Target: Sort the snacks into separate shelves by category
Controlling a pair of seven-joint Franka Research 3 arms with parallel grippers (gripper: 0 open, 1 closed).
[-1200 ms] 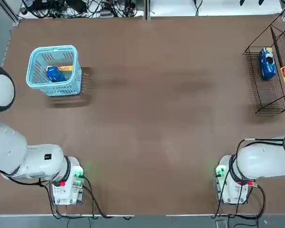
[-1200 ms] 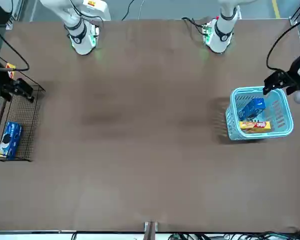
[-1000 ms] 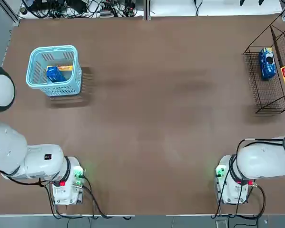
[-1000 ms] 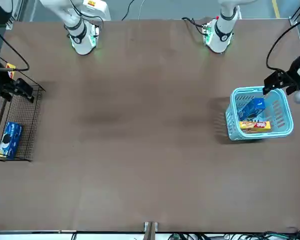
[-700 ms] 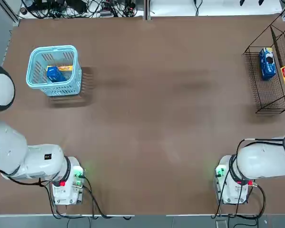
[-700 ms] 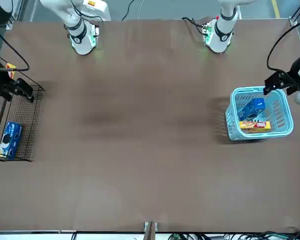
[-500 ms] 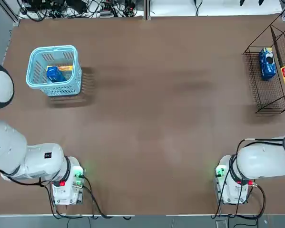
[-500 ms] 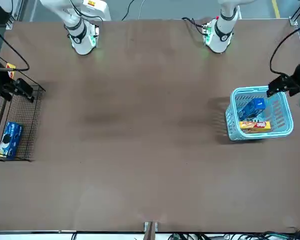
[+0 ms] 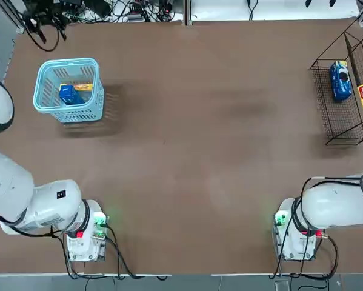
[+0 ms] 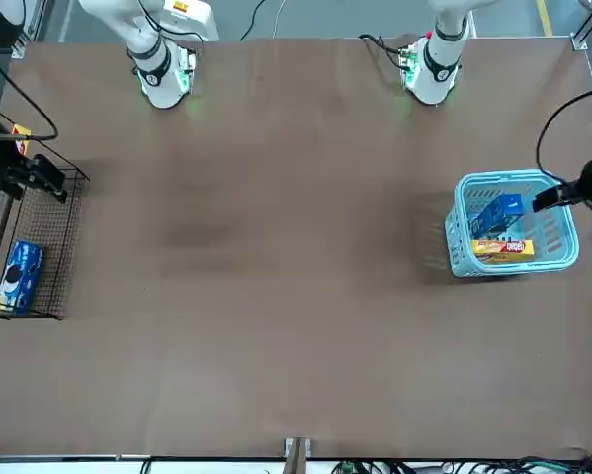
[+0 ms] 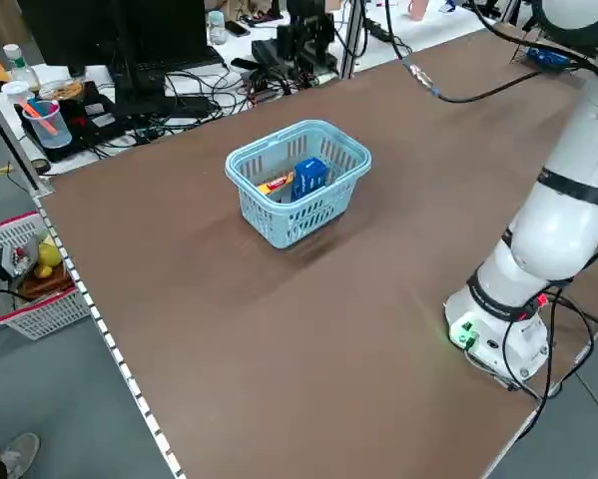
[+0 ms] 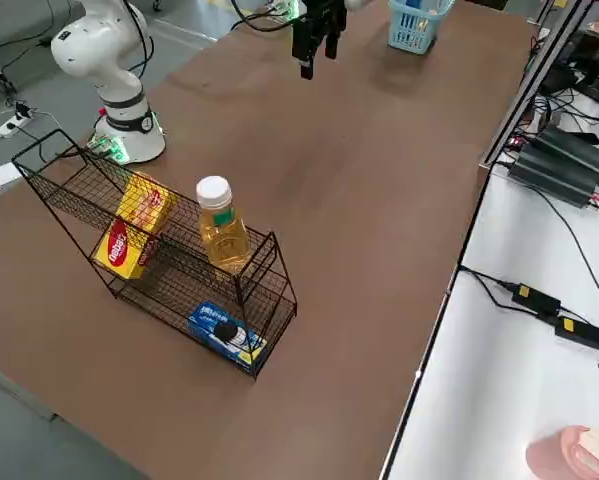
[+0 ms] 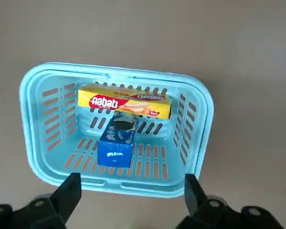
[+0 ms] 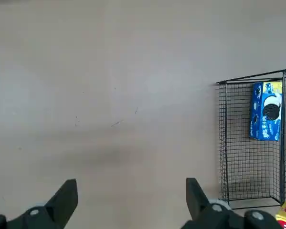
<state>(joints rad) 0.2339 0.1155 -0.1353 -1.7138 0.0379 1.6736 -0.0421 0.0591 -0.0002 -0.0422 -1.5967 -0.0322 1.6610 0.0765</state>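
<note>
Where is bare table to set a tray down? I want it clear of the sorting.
The whole middle of the table is bare, between the basket and the rack, out to the arm bases. It is crowded only inside the basket, with a blue packet and a yellow box, and on the rack.

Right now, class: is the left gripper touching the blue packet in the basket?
Apart. The left wrist view shows the open left gripper short of the basket's rim, with the blue packet lying untouched inside.
</note>
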